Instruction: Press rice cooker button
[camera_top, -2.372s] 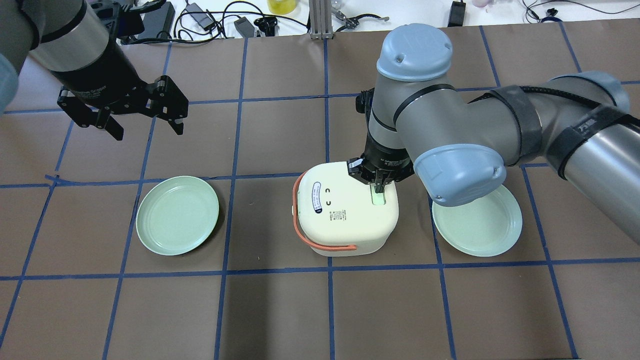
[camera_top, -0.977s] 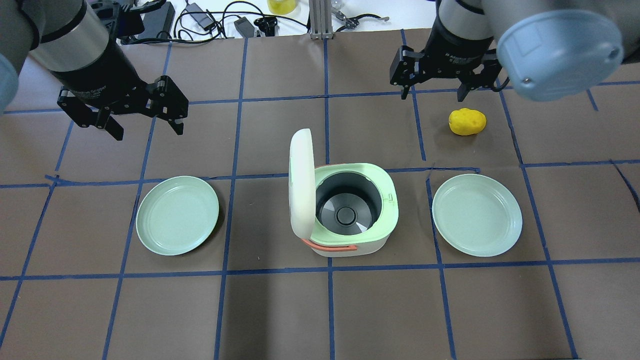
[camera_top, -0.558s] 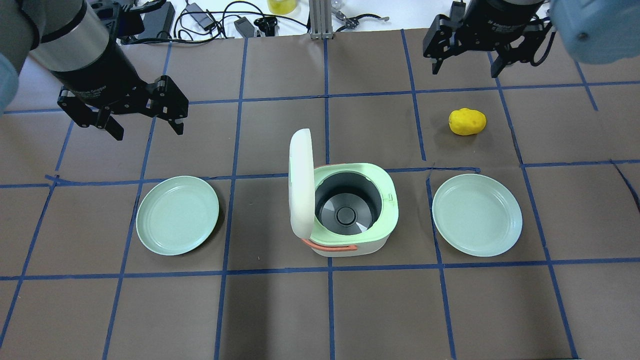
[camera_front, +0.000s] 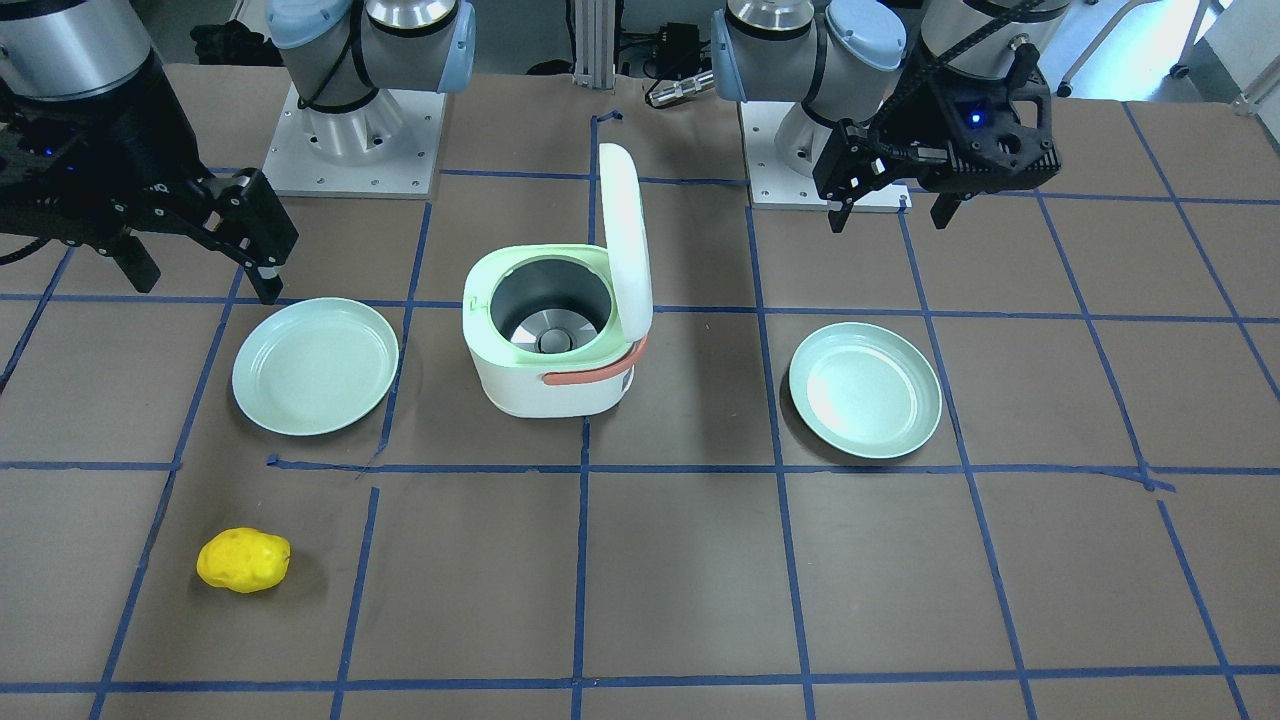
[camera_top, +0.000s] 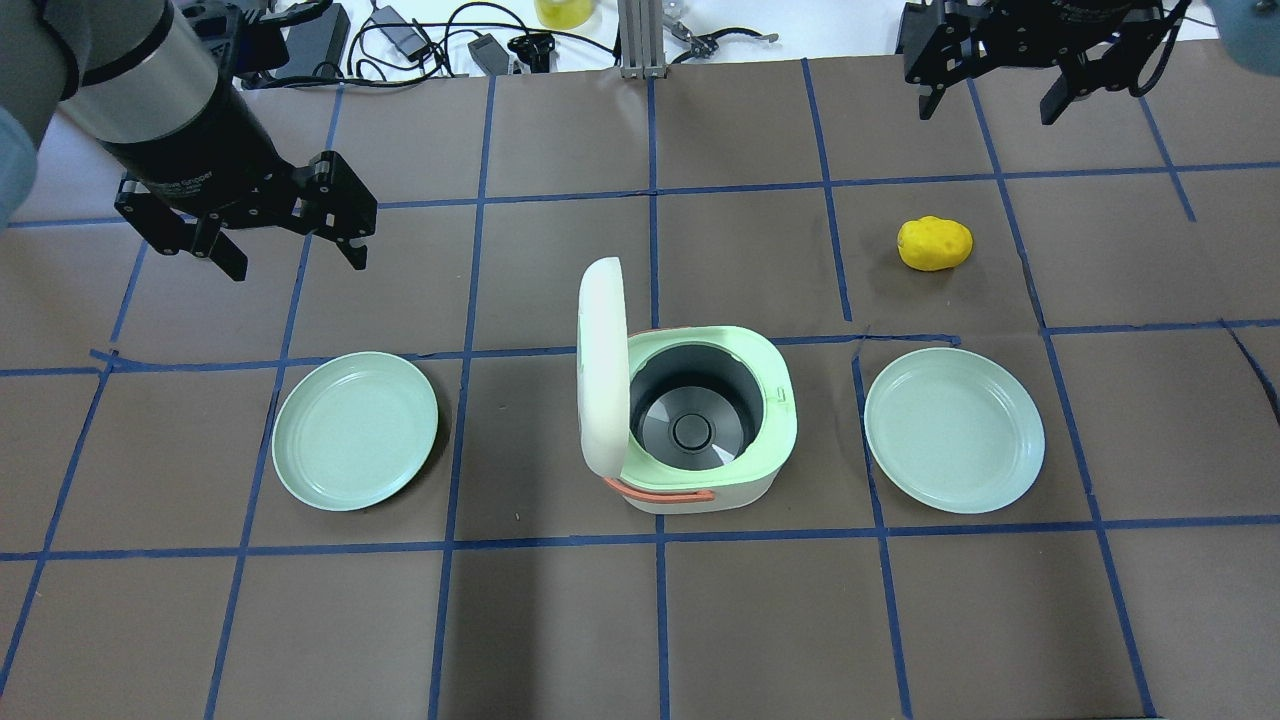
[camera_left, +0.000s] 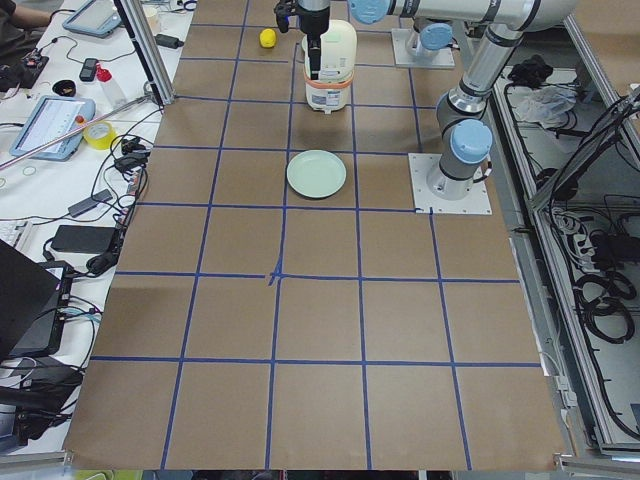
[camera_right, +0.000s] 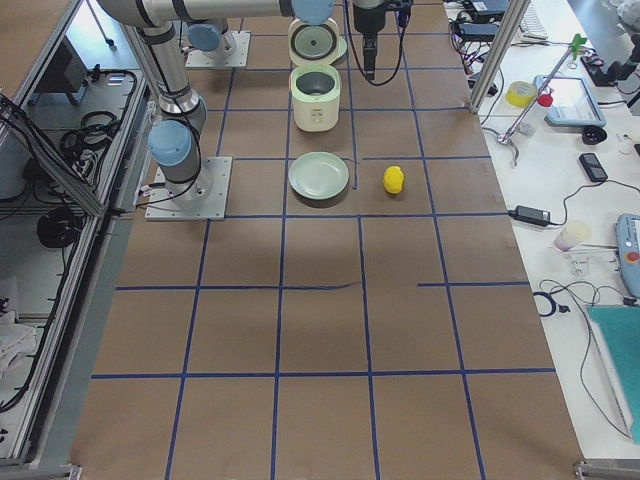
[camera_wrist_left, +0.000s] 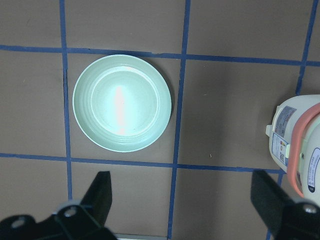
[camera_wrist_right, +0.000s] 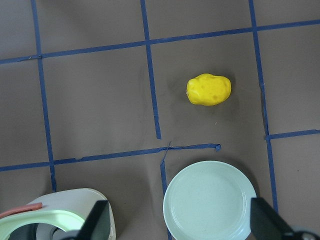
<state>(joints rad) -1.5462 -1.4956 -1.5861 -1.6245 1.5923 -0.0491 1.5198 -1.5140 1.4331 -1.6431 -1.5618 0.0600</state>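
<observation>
Rice cooker (camera_top: 700, 432), lid (camera_top: 603, 370) up, stands on brown blue-taped table (camera_top: 560, 620).

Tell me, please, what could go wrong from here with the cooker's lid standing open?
The lid stands upright on the rice cooker, so a low pass across the middle might clip it and tip or shift the cooker. The yellow potato lies loose near the open right gripper. A careless descent there could knock it away.
</observation>
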